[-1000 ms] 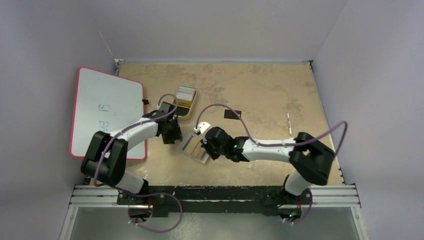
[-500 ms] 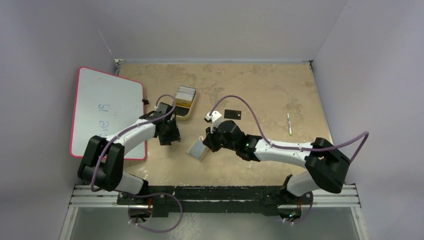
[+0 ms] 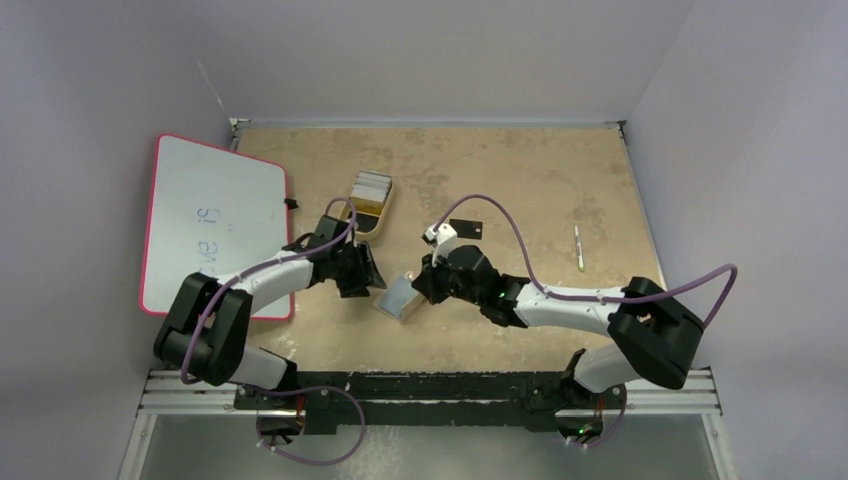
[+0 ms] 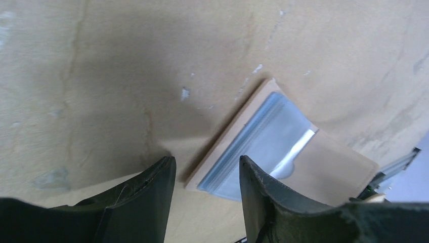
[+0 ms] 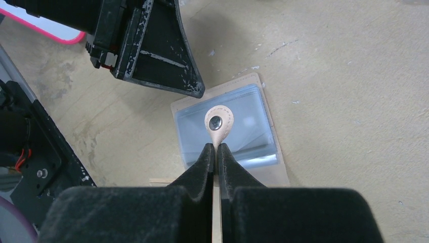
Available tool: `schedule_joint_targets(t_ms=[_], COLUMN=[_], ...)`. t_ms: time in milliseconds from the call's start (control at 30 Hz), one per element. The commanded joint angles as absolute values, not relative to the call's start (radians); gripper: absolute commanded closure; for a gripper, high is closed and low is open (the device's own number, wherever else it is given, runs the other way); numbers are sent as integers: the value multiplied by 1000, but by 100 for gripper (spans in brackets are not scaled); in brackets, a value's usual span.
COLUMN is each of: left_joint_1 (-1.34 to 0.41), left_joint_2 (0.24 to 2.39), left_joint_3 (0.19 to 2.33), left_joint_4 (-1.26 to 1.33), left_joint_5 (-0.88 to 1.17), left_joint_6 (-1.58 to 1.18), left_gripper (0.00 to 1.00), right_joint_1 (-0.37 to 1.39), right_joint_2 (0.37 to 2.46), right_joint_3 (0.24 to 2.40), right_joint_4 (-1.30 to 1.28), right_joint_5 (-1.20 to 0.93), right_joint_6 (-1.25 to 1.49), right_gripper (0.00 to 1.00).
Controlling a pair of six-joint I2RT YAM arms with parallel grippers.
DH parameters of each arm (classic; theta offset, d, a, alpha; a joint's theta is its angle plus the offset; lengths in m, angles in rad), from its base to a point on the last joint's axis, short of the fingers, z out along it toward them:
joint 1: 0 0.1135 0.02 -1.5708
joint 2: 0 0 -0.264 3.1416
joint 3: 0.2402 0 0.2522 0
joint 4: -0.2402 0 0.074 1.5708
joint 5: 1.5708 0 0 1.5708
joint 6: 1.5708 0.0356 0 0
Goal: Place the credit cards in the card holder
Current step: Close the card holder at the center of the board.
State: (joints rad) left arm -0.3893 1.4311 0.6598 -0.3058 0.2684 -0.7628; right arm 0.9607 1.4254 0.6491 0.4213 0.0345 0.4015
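My right claw (image 5: 216,148) is pinched tight on the snap tab (image 5: 218,121), lifting the flap off the card holder (image 5: 253,131) on the table; I should keep that lift steady. My left claw (image 4: 207,164) hovers half-spread and empty at its edge. Beyond, the credit cards (image 3: 371,185) sit in the yellow tray (image 3: 363,230)

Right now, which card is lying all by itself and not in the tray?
The black card. It lies flat on its own, away from the rest. The pale cards sit stacked together in the yellow tray.
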Motion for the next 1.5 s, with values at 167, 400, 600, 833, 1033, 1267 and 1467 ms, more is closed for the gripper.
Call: schedule_joint_targets(t_ms=[167,400,600,833,1033,1267,1467], left_joint_1=[-422,-463,-499,-534,-534,-561,-603], left_joint_2=[1433,1357,1357,1352,1405,1446,1427], left_joint_3=[533,499,462,558,695,623,523], left_joint_4=[-28,144,319,86,-249,-105,50], left_joint_5=[438,501,553,439,198,279,328], left_joint_6=[-929,-1084,-1223,-1067,-801,-873,-1005], left_gripper=[49,50,50,51,47,47,51], right_joint_1=[957,956,957,957,956,956,956], right_joint_2=[1411,1394,1336,1292,1236,1241,1243], right_joint_3=[575,505,433,393,360,360,359], right_joint_4=[525,586,648,655,653,652,655], right_joint_5=[51,83,136,158,155,154,153], right_joint_6=[482,543,575,581,563,568,571], right_gripper=[100,100,100,100,100,100,100])
